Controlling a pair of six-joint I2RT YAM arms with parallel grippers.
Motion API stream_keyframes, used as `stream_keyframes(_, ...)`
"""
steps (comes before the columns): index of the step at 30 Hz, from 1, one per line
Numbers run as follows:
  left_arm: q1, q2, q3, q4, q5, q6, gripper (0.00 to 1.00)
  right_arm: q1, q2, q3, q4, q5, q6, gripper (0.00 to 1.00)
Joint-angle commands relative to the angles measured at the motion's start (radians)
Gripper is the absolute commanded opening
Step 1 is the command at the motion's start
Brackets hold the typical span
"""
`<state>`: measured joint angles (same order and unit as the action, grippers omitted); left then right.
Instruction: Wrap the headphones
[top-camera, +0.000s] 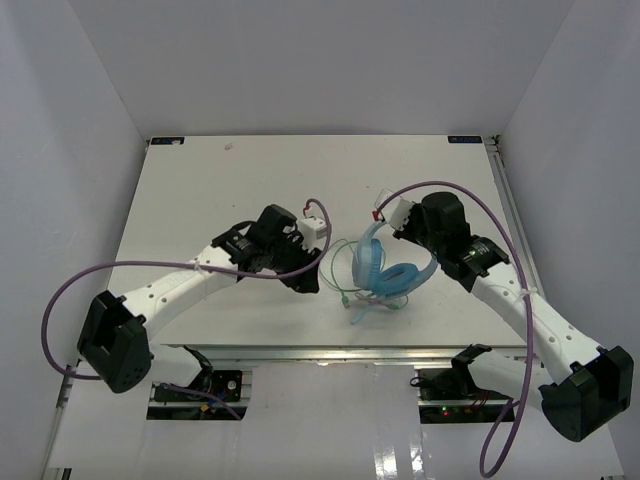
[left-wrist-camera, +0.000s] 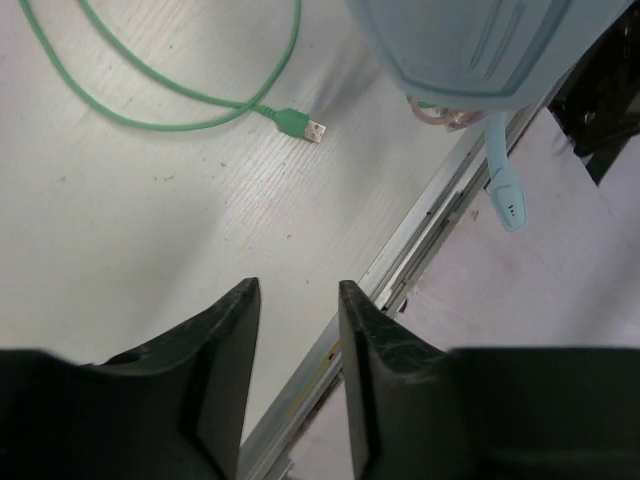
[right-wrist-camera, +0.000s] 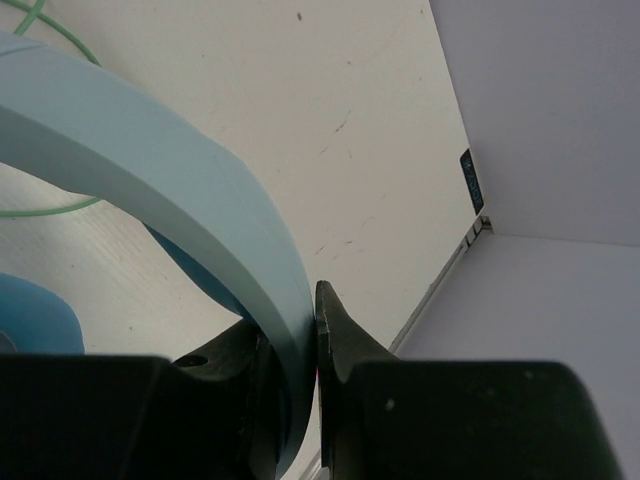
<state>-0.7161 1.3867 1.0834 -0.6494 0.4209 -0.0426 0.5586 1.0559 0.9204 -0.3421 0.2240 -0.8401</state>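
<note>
From the top view I see the headphones (top-camera: 385, 270) held up over the table (top-camera: 200, 200), in its near half and a little toward my right arm. The right gripper (top-camera: 381, 228) comes to them from the far right side, and the left gripper (top-camera: 305, 278) stands just beside them on their left. The thin green cable (top-camera: 331, 268) lies in a loose loop on the left side of the headphones, between them and the left gripper, so I judge the left arm is the nearer one for it. In the left wrist view the left gripper (left-wrist-camera: 298, 295) has its fingers spread, with only bare table between them. The plug (left-wrist-camera: 300, 126) lies ahead of the fingers, near the ear cup (left-wrist-camera: 480, 50), and its long axis runs slanted across the line of the fingers. The cable (left-wrist-camera: 258, 107) goes away from the plug and away from the headphones. In the right wrist view the right gripper (right-wrist-camera: 295, 315) is pressed together on the headband (right-wrist-camera: 150, 170), pinching its flat side.
</note>
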Motion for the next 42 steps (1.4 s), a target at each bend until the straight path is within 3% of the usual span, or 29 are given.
stream_keyframes(1, 0.011, -0.196, -0.177, 0.253, -0.092, -0.269, 0.54, -0.099, -0.003, 0.096, 0.051, -0.113, 0.179, 0.08)
stream_keyframes(6, 0.017, -0.364, -0.443, 0.573, -0.092, -0.489, 0.73, -0.251, 0.037, 0.256, -0.053, -0.345, 0.375, 0.08)
stream_keyframes(11, 0.017, -0.345, -0.578, 0.792, -0.112, -0.524, 0.79, -0.294, 0.085, 0.394, -0.120, -0.482, 0.470, 0.08)
stream_keyframes(20, 0.015, -0.245, -0.598, 0.965, -0.157, -0.313, 0.80, -0.312, 0.247, 0.800, -0.223, -0.632, 0.661, 0.08)
stream_keyframes(25, 0.015, -0.232, -0.677, 1.062, -0.203, -0.317, 0.81, -0.351, 0.301, 0.919, -0.222, -0.681, 0.763, 0.08)
stream_keyframes(32, 0.003, -0.174, -0.805, 1.283, -0.211, -0.390, 0.87, -0.422, 0.360, 1.016, -0.195, -0.744, 0.873, 0.08)
stream_keyframes(42, -0.096, 0.007, -0.823, 1.645, -0.129, -0.353, 0.88, -0.462, 0.383, 1.039, -0.163, -0.758, 0.949, 0.08)
